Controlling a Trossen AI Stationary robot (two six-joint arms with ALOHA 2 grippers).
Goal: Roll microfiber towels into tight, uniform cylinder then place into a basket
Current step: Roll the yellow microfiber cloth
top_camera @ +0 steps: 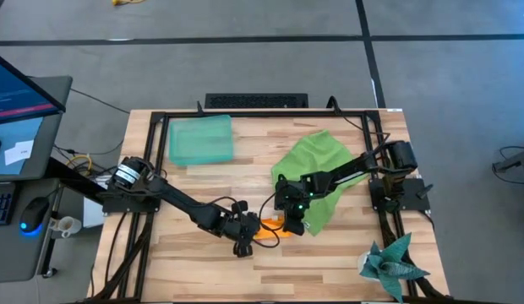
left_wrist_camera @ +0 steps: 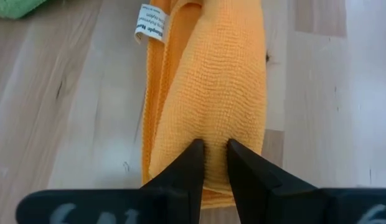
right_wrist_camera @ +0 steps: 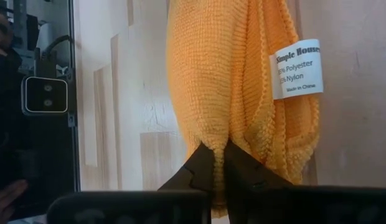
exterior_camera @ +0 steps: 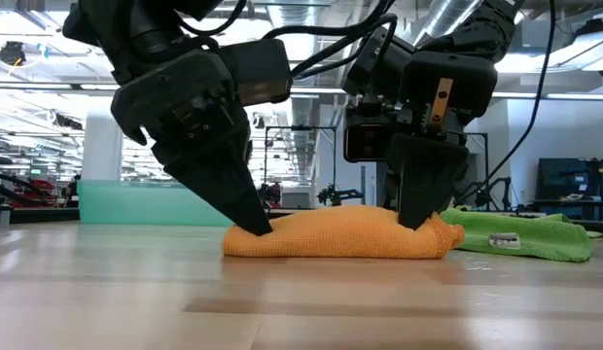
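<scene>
Orange towel [exterior_camera: 336, 236] lies rolled into a short log on the tabletop [exterior_camera: 301, 301], near the front centre. Left tool [left_wrist_camera: 211, 160] pinches a fold of cloth at one end, fingers nearly together. Right tool [right_wrist_camera: 219, 163] is clamped on a thin ridge of fabric at the other end, by the white label [right_wrist_camera: 297, 68]. Green towel [top_camera: 317, 173] sits loose and unrolled behind, possibly touching the roll, hard to tell. Basket [top_camera: 199, 139] stands at the far left. Spiky teal star [top_camera: 394, 262] at the front right corner.

Grey floor [top_camera: 245, 59]; exposed ceiling ducts [exterior_camera: 311, 19]
</scene>
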